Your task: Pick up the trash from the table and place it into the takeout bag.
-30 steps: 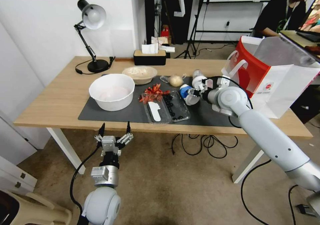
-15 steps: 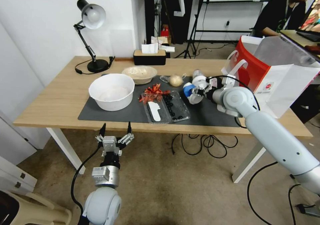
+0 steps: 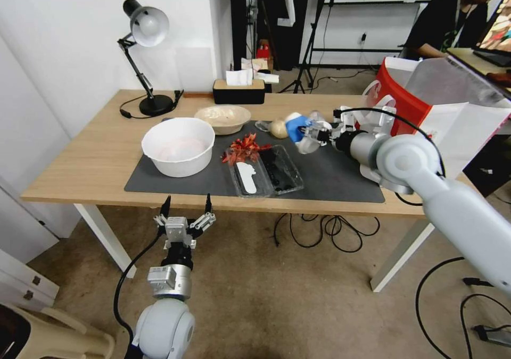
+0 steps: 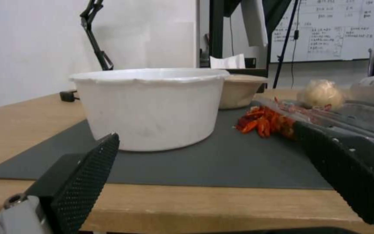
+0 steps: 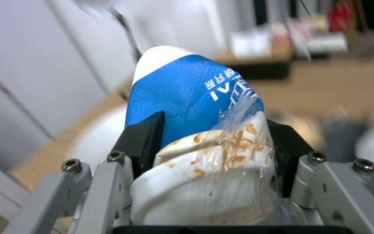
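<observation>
right claw (image 3: 308, 132) clenched on the blue-and-white cup (image 3: 296, 125), lifted clear of the grey mat (image 3: 340, 181), above its far edge. seen from the right wrist, black pads (image 5: 146, 138) pressing both sides of the cup (image 5: 195, 107), crumpled, with stained plastic film over its white rim. hanging close to the bag with the beige lump (image 3: 279, 128) and the clear lidded cup (image 3: 315, 117), touching or not cannot tell.

left claw (image 3: 185, 206) parked just in front of the near edge of the tabletop (image 3: 80, 162), released, fingers (image 4: 81, 182) spread wide in the left wrist view.

on the mat: big white bowl (image 3: 178, 146) at the left end, pile of red crayfish shells near the middle, clear tray (image 3: 265, 170) with dark berries just beside the shells on the near side. shallow beige bowl (image 3: 223, 118) behind the white bowl, at the mat's far edge. from the left wrist, white bowl (image 4: 152, 107) in front, beige bowl (image 4: 239, 94) behind it, red shells (image 4: 265, 120) lying on the mat, beige lump (image 4: 323, 94) further back.

red-and-white paper bag (image 3: 436, 114) upright at the right end of the tabletop, mouth open, white loop handle (image 3: 380, 101) facing the raised cup, well apart from it.

black desk lamp (image 3: 146, 56) and tissue box (image 3: 239, 90) along the far side.
</observation>
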Robot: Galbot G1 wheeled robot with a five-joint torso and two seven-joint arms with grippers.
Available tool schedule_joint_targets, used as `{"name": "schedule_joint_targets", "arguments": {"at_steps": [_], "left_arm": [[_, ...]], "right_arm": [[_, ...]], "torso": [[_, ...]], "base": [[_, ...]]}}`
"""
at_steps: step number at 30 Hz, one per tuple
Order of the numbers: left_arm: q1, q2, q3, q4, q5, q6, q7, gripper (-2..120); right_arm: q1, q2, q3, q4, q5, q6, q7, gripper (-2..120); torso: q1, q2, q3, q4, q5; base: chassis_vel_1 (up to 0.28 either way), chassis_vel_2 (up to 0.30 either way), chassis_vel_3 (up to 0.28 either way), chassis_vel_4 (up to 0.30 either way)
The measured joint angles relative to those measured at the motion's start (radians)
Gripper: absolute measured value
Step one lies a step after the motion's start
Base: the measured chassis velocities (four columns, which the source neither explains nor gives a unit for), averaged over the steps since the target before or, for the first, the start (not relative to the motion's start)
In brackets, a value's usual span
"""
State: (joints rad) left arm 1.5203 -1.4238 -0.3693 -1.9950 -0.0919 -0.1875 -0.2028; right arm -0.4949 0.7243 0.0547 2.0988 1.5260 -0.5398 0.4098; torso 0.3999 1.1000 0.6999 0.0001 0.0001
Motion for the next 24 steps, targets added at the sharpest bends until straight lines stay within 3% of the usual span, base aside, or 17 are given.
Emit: {"name": "schedule_joint_targets", "arguments": {"at_steps": [8,11,15,24], "left_arm": [[0.009,0.002,0.001,-0.008,0.000,0.001,0.000,100],[0.012,0.004,0.002,-0.009,0.001,0.000,0.000,100],[0.013,0.005,0.002,-0.011,0.001,-0.001,0.000,100],[0.020,0.009,0.001,-0.016,0.001,-0.005,0.001,100]], "right_arm": [[0.106,-0.127,0.151,0.043,0.066,0.069,-0.051,47],[0.170,-0.206,0.185,-0.037,0.074,0.081,-0.066,46],[0.234,-0.250,0.189,-0.169,0.045,0.081,-0.051,46],[0.239,-0.263,0.164,-0.386,-0.066,0.016,0.036,46]], "torso": [[0.000,0.000,0.000,-0.0001,0.0000],[0.000,0.000,0.000,-0.0003,-0.0001],[0.000,0.000,0.000,0.0000,0.0000],[0.000,0.000,0.000,-0.0002,0.0000]], "base": [[0.000,0.000,0.000,0.000],[0.000,0.000,0.000,0.000],[0.000,0.000,0.000,0.000],[0.000,0.000,0.000,0.000]]}}
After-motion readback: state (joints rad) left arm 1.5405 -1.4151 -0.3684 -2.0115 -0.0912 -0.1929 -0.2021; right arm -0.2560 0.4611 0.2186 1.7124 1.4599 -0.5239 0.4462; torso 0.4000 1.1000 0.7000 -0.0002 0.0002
